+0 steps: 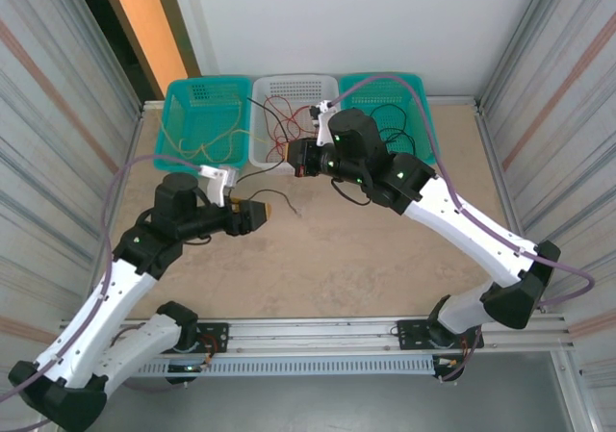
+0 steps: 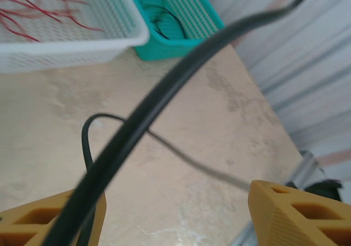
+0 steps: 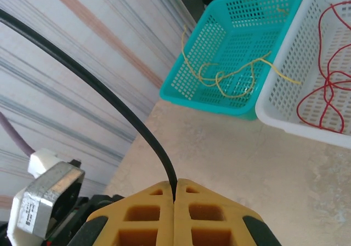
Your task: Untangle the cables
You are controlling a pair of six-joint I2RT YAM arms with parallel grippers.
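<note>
Three baskets stand in a row at the far edge of the table [image 1: 337, 259], seen from overhead: left teal basket [image 1: 183, 95] holding the yellow cable [image 1: 207, 143]; white basket [image 1: 262, 124] in the middle holding the red cables [image 1: 284, 119]; right teal basket [image 1: 358, 88] holding the black cables [image 1: 390, 119].

One loose black cable [image 1: 260, 170] lies outside the baskets; it is strung above the table between the two grippers, just in front of the white basket.

Right gripper [image 1: 300, 160]: at the white basket's front wall; overhead, its fingers are too small to judge; its own camera shows the right gripper [image 3: 174, 194] with yellow fingers pressed together on the loose black cable [image 3: 109, 95], which arcs up and away to the left; the same camera catches the mesh of the left teal basket [image 3: 208, 106], the yellow cable [image 3: 230, 79] looped inside, and the red cables [image 3: 329, 87] in the white basket [image 3: 285, 109].

Left gripper [image 1: 262, 213]: over mid-table, pointing right; its own camera shows the left gripper [image 2: 175, 199] with fingers well apart, the loose black cable [image 2: 164, 98] crossing blurred and close beside one finger; contact cannot be told.

One thin black strand [image 2: 186, 158] hangs above the tabletop below; whether it belongs to the same cable cannot be told; beyond it are the white basket [image 2: 71, 51] with red cables [image 2: 49, 7] and the right teal basket [image 2: 181, 43] with black cables [image 2: 164, 16].
</note>
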